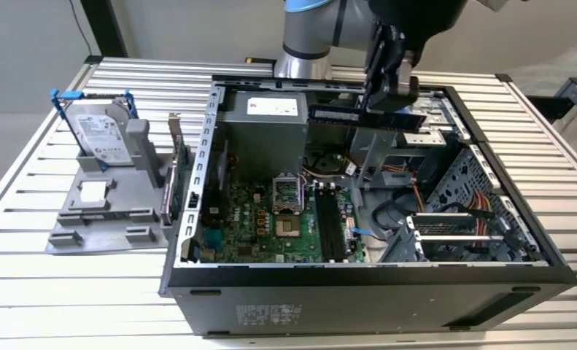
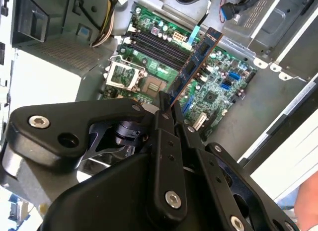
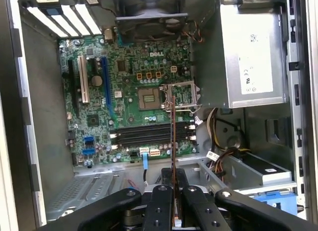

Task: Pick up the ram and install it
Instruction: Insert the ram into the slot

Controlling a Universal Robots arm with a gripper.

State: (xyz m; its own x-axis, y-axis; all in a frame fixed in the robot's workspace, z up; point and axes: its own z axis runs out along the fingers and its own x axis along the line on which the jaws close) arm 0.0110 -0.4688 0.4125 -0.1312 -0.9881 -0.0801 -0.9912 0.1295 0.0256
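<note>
Black gripper (image 2: pixel 167 103) clamped the ram (image 2: pixel 197 61) near its middle, holding it at the exterior view's upper centre, above the open computer case (image 1: pixel 366 300), apparently over the memory slots (image 3: pixel 149 135) on the motherboard (image 3: pixel 129 99).

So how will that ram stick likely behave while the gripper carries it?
Probably stiff: the ram juts straight from the gripper without sagging. Likely light, being thin edge-on in the first wrist view. Pinched near its middle, it may pivot if bumped.
</note>
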